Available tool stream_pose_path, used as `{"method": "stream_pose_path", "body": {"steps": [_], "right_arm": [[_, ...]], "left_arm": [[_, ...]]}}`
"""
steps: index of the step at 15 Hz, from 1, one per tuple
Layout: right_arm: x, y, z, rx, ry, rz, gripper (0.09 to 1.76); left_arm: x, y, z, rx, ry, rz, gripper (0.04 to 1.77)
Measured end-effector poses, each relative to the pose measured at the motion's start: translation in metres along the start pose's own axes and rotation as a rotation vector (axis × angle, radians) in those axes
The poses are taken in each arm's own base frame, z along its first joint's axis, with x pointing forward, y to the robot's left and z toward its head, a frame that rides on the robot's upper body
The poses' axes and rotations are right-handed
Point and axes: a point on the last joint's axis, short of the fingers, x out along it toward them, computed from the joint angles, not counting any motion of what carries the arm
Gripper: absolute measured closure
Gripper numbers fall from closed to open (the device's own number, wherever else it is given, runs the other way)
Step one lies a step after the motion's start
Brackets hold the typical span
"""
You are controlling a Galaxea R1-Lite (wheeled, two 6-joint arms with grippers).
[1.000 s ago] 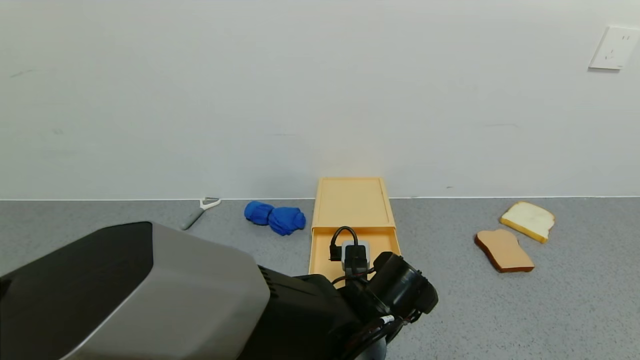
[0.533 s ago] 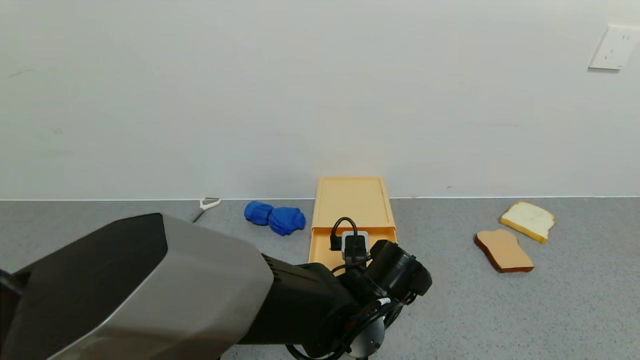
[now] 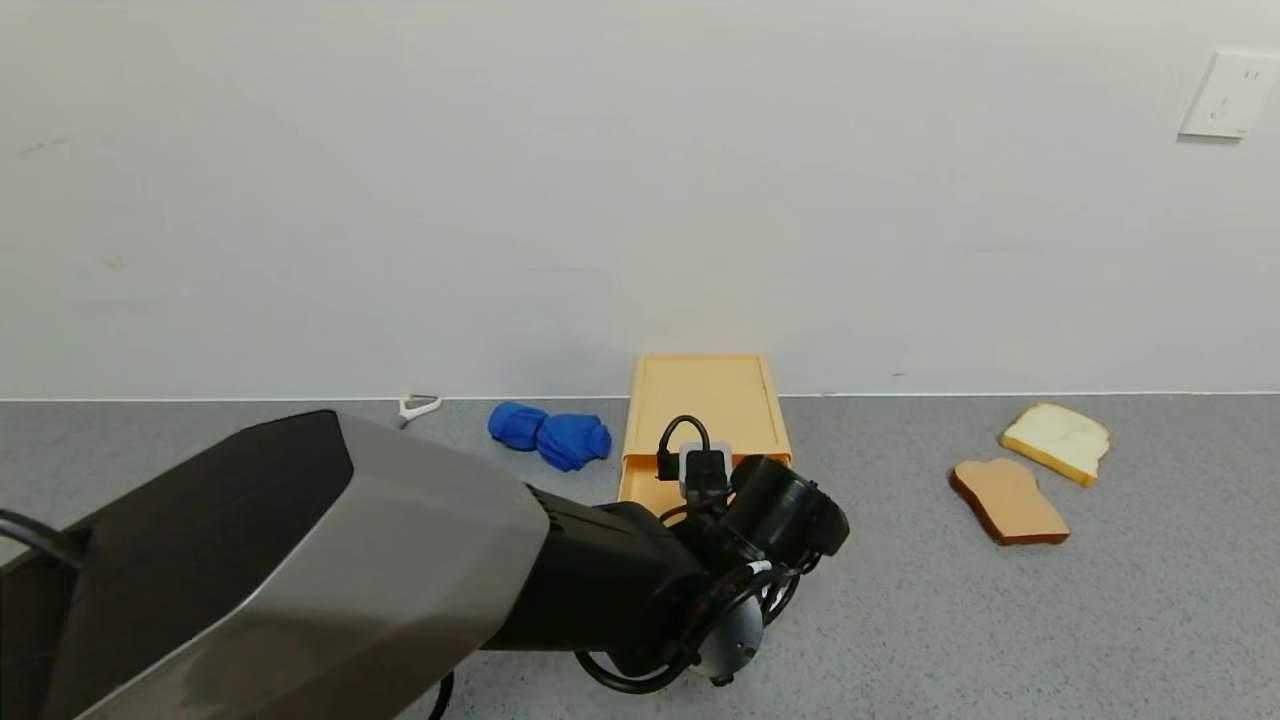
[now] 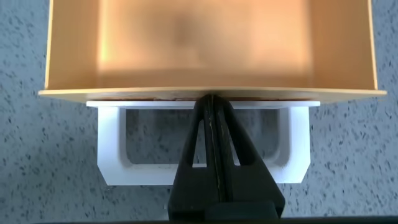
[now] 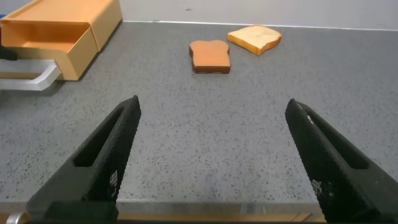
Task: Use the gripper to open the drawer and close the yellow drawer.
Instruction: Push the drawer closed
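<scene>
The yellow drawer (image 3: 705, 400) stands against the wall, its tray (image 3: 640, 488) still out a short way. My left gripper (image 4: 211, 98) is shut. Its joined fingertips reach across the white loop handle (image 4: 112, 149) and press on the tray's front edge (image 4: 205, 92). Nothing is between the fingers. In the head view the left wrist with its camera box (image 3: 705, 465) covers the handle. My right gripper (image 5: 212, 104) is open and empty, low over the table near its front edge, to the right of the drawer (image 5: 56, 34) and its handle (image 5: 31, 78).
A blue cloth (image 3: 550, 435) and a white-headed peeler (image 3: 415, 405) lie left of the drawer. A brown bread slice (image 3: 1008, 500) and a pale one (image 3: 1057, 440) lie to the right. The wall is right behind, with an outlet (image 3: 1228, 95).
My left arm has moved forward toward the wall, and the tray has slid further into the drawer unit, so less of it shows.
</scene>
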Motion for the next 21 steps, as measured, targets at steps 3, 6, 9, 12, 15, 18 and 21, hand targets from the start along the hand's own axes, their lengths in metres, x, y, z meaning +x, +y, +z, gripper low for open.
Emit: {"method": "stream_pose_path", "body": {"steps": [3,6,9,12,15,18,21], "right_arm": [[0.0,0.0,0.0,0.0,0.0,0.0,0.14],[0.0,0.0,0.0,0.0,0.0,0.0,0.14],[0.0,0.0,0.0,0.0,0.0,0.0,0.14],[0.0,0.0,0.0,0.0,0.0,0.001,0.14],[0.0,0.0,0.0,0.0,0.0,0.0,0.14],[0.0,0.0,0.0,0.0,0.0,0.0,0.14],[0.0,0.0,0.0,0.0,-0.001,0.0,0.14]], "left_arm": [[0.006,0.0,0.006,-0.005,-0.008,0.004,1.7],[0.013,0.0,0.01,-0.005,-0.016,0.009,1.7],[0.018,0.001,0.014,-0.008,-0.023,0.014,1.7],[0.025,0.001,0.02,-0.005,-0.033,0.019,1.7],[0.033,0.003,0.027,-0.015,-0.042,0.024,1.7],[0.041,0.004,0.033,-0.009,-0.052,0.028,1.7],[0.047,0.002,0.04,-0.002,-0.067,0.027,1.7]]}}
